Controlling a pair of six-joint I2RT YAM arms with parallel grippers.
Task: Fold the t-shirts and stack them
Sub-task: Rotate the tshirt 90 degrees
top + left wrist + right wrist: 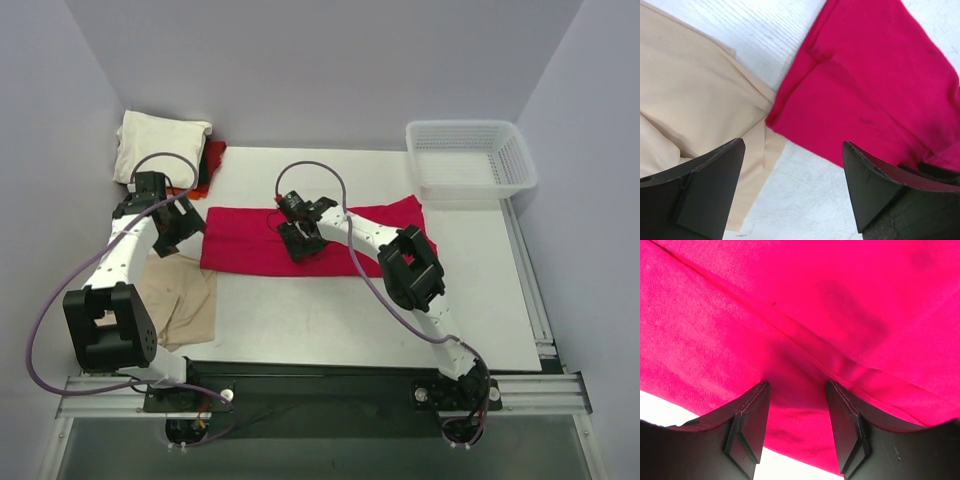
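White lattice basket (468, 188) at far right, white table (330, 320)

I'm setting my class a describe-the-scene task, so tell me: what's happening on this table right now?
Two robot arms are working on a crimson t-shirt lying flat as a long strip on the table. The right gripper is low over its middle, jaws open over a crease; the left gripper hovers open by its left end, beside a crumpled tan t-shirt. A folded cream t-shirt lies at the far left corner, an orange-red one peeking out beside it.

I look down on a white wood-grain table (300, 320), boxed in by plain lilac-grey walls (320, 60), evenly lit.
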